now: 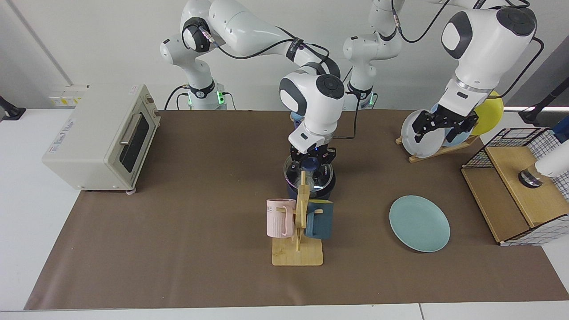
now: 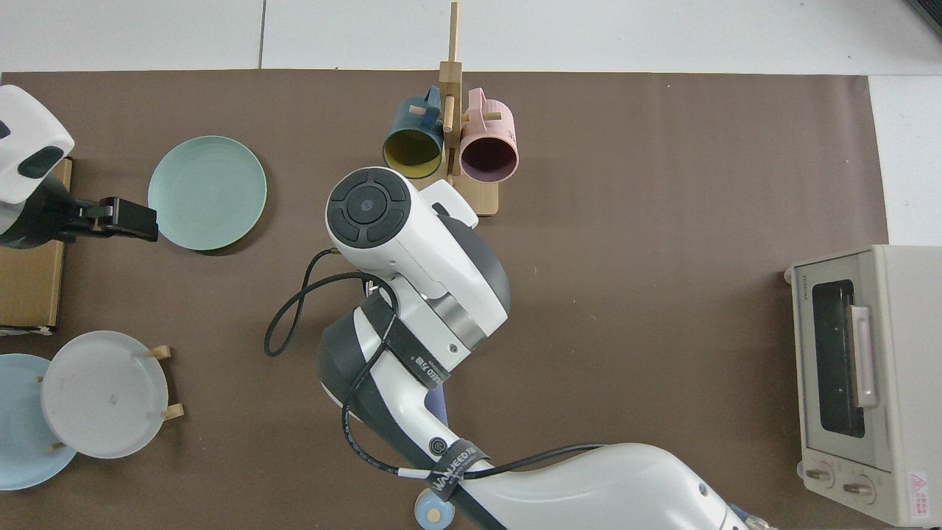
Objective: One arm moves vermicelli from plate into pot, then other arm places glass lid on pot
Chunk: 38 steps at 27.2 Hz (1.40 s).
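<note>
Right gripper [image 1: 312,161] clamps the blue knob of the glass lid [image 1: 309,175], which sits on or just over the pot [image 1: 326,189] (seating hidden by the mug rack [image 1: 300,222]). Risk: releasing off-centre leaves the lid tilted. Left gripper [image 1: 444,126] waits, fingers apart, above the emptied plate [image 1: 419,223].

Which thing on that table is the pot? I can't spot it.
Find the wooden mug stand in the middle of the brown mat. Just behind it sits the pot, dark blue and round, with a glass lid on it under the right hand, unlike the hanging pink and teal mugs.
</note>
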Motion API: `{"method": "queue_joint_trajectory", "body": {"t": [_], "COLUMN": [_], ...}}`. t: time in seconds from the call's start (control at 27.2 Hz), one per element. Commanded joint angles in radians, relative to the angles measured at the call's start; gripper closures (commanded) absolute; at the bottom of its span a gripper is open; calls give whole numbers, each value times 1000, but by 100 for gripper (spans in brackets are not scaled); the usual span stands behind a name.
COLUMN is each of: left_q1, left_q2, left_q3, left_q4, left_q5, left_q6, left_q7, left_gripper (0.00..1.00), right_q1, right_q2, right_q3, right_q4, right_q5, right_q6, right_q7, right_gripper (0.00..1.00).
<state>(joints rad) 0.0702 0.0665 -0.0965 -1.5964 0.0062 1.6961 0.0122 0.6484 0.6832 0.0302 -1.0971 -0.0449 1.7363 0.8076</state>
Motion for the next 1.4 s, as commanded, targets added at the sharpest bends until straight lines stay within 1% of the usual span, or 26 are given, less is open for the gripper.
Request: {"method": "queue_joint_trajectory", "body": {"t": [0.0,0.88,1.36], "left_q1": [-3,-3,-3], "left_q2": [-16,-16,-16], "left_q3": [4,4,4], "left_q4": [-10,-10,-10], "left_q5": [11,11,11], "left_q6": [-9,-9,-9], "left_q7": [11,11,11], "left_gripper": [0,0,0], "right_q1": [-6,0,-1], "right_q2": [22,29,29], "right_q3": [11,2,0], "right_q4": [36,37,42], "right_q5": [8,5,-9], "right_q6": [15,32,38], "right_q7": [4,-18,-27], "right_gripper": [100,100,100]}}
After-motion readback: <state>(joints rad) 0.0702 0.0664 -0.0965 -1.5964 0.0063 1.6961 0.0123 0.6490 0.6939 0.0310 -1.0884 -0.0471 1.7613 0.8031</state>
